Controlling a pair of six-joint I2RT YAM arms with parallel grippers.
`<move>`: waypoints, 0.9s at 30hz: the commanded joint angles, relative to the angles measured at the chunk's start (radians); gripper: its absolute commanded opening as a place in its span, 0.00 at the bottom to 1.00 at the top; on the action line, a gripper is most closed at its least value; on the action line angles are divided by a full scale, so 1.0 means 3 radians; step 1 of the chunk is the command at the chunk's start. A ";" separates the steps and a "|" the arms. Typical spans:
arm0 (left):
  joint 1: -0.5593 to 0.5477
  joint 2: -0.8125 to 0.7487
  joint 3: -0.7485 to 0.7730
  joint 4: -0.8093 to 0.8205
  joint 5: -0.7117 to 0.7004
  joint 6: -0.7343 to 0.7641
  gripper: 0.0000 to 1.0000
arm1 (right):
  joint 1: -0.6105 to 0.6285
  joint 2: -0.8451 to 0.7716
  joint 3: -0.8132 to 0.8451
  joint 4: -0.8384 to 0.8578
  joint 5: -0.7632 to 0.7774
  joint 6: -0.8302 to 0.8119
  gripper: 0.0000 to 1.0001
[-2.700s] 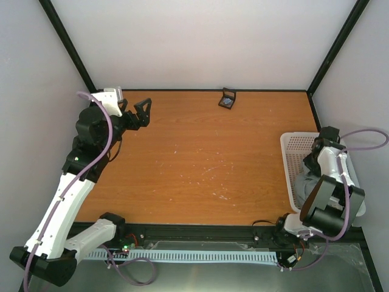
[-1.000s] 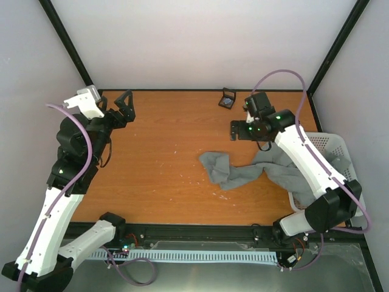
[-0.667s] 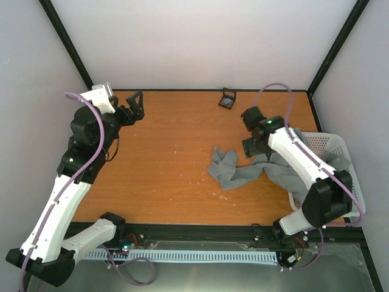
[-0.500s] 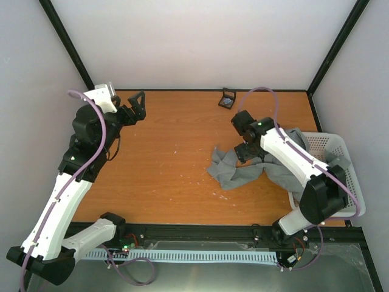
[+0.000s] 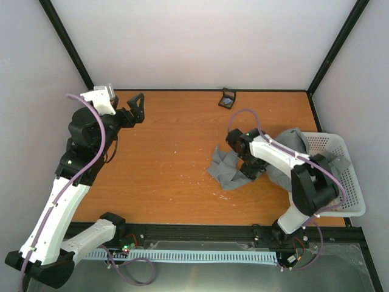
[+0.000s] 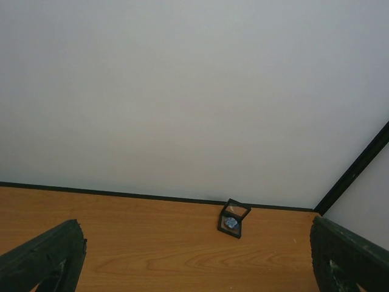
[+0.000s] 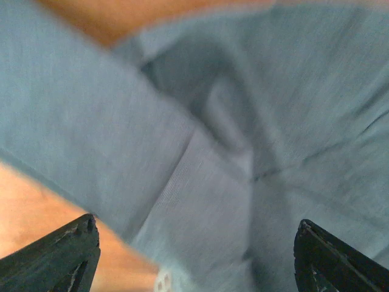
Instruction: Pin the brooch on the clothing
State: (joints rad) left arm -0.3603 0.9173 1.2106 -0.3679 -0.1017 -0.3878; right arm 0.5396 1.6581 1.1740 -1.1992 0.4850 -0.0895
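Observation:
The brooch (image 6: pixel 230 223) lies in a small black square holder (image 6: pixel 234 217) at the table's back edge; in the top view the brooch (image 5: pixel 227 102) is nearer the right arm than the left. The grey clothing (image 5: pixel 226 173) lies crumpled right of centre and trails into the basket. My right gripper (image 5: pixel 248 166) is low over it. In the right wrist view the cloth (image 7: pixel 206 121) fills the frame, blurred, and the right gripper (image 7: pixel 194 261) is open above it. My left gripper (image 5: pixel 138 102) stays open at the back left, holding nothing, and faces the holder, as the left gripper (image 6: pixel 194 267) shows in its own view.
A white mesh basket (image 5: pixel 351 159) stands at the right table edge with part of the shirt hanging in it. A bit of the white basket shows near the right gripper's left finger. Black frame posts rise at both back corners.
The right arm pulled the shirt out of the basket onto the table, then swung forward and down onto it; its jaws have opened wide. The left gripper shifted slightly.

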 commanded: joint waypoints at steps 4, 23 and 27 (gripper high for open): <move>-0.0021 -0.0092 0.0001 -0.0043 -0.0048 0.0300 1.00 | 0.0027 -0.0460 -0.0597 0.0204 0.0209 -0.0605 0.89; -0.0024 -0.0169 0.0223 -0.0005 -0.0309 0.0509 1.00 | 0.0391 -0.0617 0.3204 0.0965 -0.1842 0.0375 0.03; -0.0021 -0.0181 0.0354 0.0021 -0.0462 0.0521 1.00 | 0.0801 -0.0363 0.4060 0.1444 -0.2019 0.0323 0.03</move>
State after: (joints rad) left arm -0.3603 0.8726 1.2449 -0.3779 -0.1833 -0.2604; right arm 0.6762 1.4696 2.2158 -0.9287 0.0631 -0.0505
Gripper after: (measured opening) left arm 0.997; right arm 0.028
